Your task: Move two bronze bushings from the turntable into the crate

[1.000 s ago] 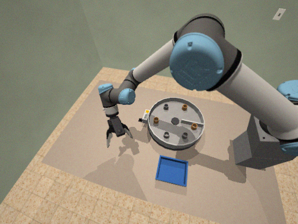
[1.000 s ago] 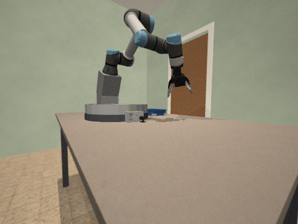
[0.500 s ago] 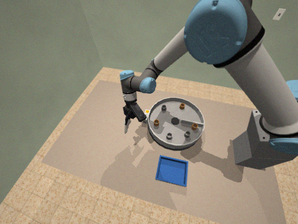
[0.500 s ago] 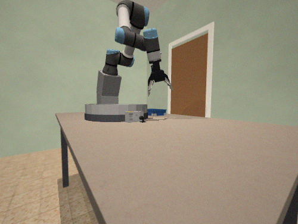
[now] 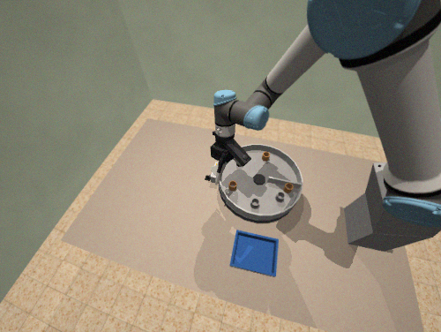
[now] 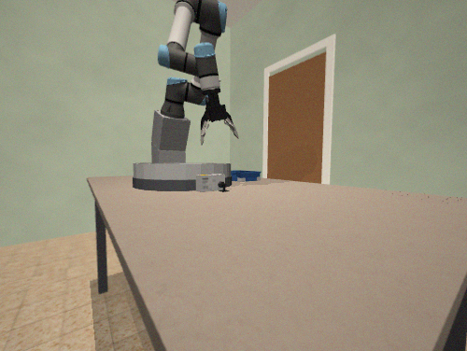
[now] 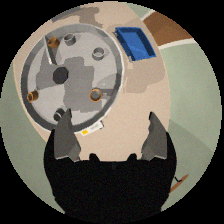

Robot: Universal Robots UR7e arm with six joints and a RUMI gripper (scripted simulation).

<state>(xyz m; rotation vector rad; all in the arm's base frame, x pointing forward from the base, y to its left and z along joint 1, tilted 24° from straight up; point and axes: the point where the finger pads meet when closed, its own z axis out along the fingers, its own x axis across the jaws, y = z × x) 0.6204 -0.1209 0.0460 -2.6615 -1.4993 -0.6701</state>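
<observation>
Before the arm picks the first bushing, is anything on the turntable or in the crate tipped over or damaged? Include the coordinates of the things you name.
Nothing stands out: the visible bushings on the turntable (image 5: 240, 207) (image 6: 159, 171) (image 7: 119, 80) look upright, and the blue crate (image 5: 255, 252) (image 6: 247, 175) (image 7: 136, 45) sits flat and undamaged.

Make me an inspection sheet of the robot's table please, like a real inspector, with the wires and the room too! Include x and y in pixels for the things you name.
Surface: brown table top (image 5: 145, 177) (image 6: 280, 243) (image 7: 137, 112), with shadows across it.
Job's things: round turntable (image 5: 260, 217) (image 6: 163, 170) (image 7: 120, 75) carrying three bronze bushings (image 5: 265, 156) (image 7: 95, 95) and three grey bushings (image 5: 255, 203) (image 7: 98, 53); blue crate (image 5: 276, 258) (image 6: 246, 173) (image 7: 148, 42) with no bushings in it.
Clutter: small pale box (image 5: 214, 173) (image 6: 208, 183) (image 7: 92, 128) with a black knob, beside the turntable.
Gripper: open, holding nothing, raised above the table; gripper (image 5: 234, 165) (image 6: 219, 140) (image 7: 111, 110) points downward.
Cables: nothing seen.
Surroundings: green walls (image 6: 397, 117), brown door (image 6: 297, 121) (image 7: 167, 25) with a white frame, speckled tan floor (image 5: 110, 300) (image 6: 51, 289).
</observation>
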